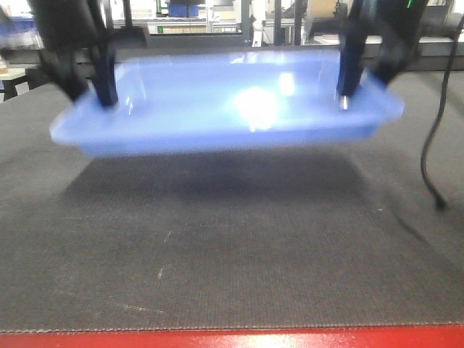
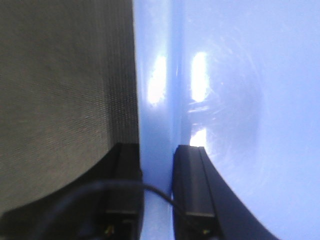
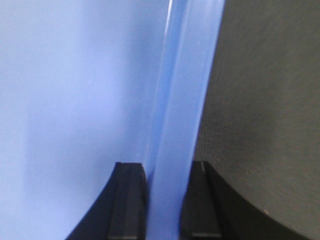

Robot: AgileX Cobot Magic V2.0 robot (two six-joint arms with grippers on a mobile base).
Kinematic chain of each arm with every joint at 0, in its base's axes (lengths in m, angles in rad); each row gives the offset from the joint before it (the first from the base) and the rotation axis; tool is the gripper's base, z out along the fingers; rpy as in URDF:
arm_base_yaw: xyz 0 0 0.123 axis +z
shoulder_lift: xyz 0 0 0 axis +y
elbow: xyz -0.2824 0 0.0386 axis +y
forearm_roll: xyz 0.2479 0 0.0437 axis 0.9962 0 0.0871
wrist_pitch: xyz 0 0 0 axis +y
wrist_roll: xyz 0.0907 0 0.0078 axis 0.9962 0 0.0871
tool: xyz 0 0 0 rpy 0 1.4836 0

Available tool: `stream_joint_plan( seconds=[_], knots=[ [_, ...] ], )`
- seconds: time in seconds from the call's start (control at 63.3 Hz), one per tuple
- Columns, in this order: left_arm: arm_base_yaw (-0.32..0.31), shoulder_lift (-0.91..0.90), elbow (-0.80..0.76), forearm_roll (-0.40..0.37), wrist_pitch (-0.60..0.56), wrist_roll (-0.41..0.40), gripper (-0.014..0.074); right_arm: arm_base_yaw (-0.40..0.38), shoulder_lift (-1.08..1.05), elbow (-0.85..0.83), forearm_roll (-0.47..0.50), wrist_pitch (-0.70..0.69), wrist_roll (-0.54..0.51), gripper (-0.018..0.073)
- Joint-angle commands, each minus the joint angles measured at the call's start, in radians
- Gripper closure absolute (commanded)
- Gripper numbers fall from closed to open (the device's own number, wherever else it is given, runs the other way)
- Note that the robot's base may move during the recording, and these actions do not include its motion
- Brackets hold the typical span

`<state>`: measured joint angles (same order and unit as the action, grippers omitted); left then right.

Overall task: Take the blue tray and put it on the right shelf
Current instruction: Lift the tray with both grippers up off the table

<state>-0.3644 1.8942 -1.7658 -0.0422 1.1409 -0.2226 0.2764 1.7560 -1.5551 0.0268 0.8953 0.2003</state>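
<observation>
The left gripper (image 2: 157, 156) is clamped on the flared rim of the blue tray (image 1: 225, 109), one black finger (image 2: 191, 172) inside the tray and the other outside over the mat. The right gripper (image 3: 165, 171) pinches the opposite rim in the same way. In the front view the tray hangs between the two arms in the upper half of the frame, clear of the dark woven mat (image 1: 232, 254), with its shadow on the mat below. It looks slightly lower at the left of the frame, though the picture is blurred. The step in hand appears to be the carry. It is done well if both arms move together at the same height and spacing, so that the thin rims neither twist nor slip from the narrow pinches. A black cable (image 1: 433, 145) hangs at the right edge and should be avoided on a swing that way. The shelf itself cannot be made out.
</observation>
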Motion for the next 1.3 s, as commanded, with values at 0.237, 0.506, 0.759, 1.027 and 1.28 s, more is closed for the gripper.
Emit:
stream_joint_plan(
  seconds=[0.237, 0.506, 0.759, 1.027, 1.28],
  knots=[
    [-0.057, -0.281, -0.032, 0.121, 0.121, 0.014, 0.0638, 0.004, -0.314, 0.023, -0.020, 0.038, -0.009, 0.0503],
    [-0.140, -0.418, 0.101, 0.104, 0.139, 0.009, 0.0638, 0.004, -0.525, 0.220, -0.020, 0.072, -0.009, 0.0503],
    [-0.213, -0.521, 0.333, 0.104, 0.087, -0.075, 0.0637, 0.004, -0.613, 0.259, -0.027, 0.182, -0.009, 0.0503],
    [-0.255, -0.568, 0.327, 0.108, 0.099, -0.118, 0.0638, 0.005, -0.624, 0.259, -0.034, 0.228, -0.010, 0.0503],
    [-0.255, -0.566, 0.307, 0.113, 0.123, -0.141, 0.0638, 0.008, -0.621, 0.245, -0.086, 0.241, -0.010, 0.0503]
  ],
)
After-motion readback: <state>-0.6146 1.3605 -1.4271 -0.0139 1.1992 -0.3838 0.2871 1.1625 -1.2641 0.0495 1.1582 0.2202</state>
